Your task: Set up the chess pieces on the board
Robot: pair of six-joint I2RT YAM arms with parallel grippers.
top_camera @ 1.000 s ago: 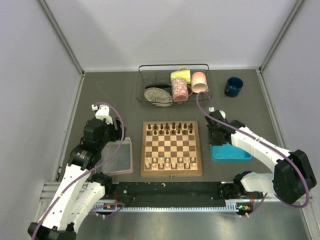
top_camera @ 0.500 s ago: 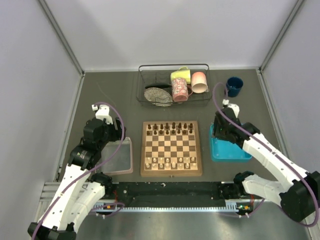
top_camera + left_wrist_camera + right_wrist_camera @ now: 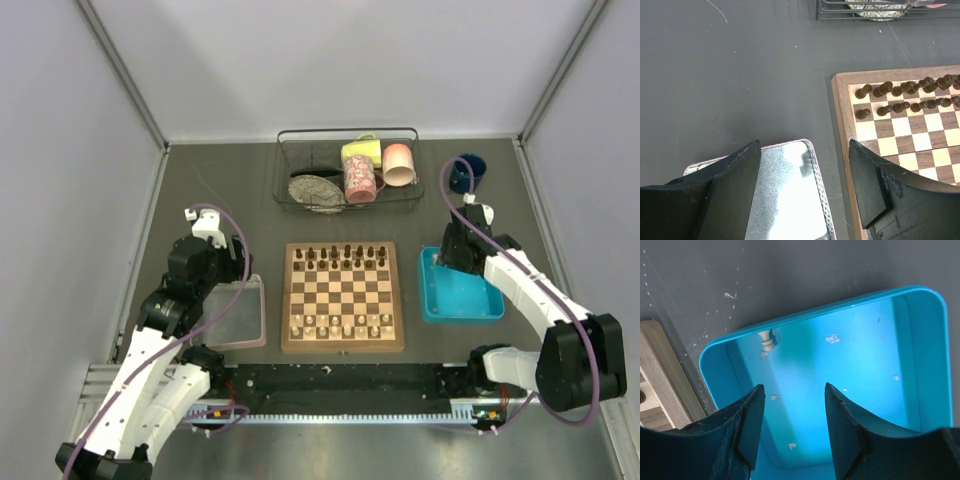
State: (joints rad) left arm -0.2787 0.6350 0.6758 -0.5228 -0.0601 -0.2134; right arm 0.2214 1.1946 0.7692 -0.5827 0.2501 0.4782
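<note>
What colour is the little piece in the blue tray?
The piece is pale cream, clearest in the right wrist view.

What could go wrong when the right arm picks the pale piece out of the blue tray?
The pale piece lies close to the wall of the blue tray, so a jaw may strike the wall first. The piece is tiny and could slip. The board looks crowded, so placing it may topple neighbours.

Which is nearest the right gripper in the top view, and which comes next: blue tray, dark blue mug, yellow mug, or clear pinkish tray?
From the right gripper:
1. blue tray, directly beneath it.
2. dark blue mug, beyond it at the far right.
3. yellow mug, in the wire rack at the far side.
4. clear pinkish tray, across the table, left of the board.
</note>
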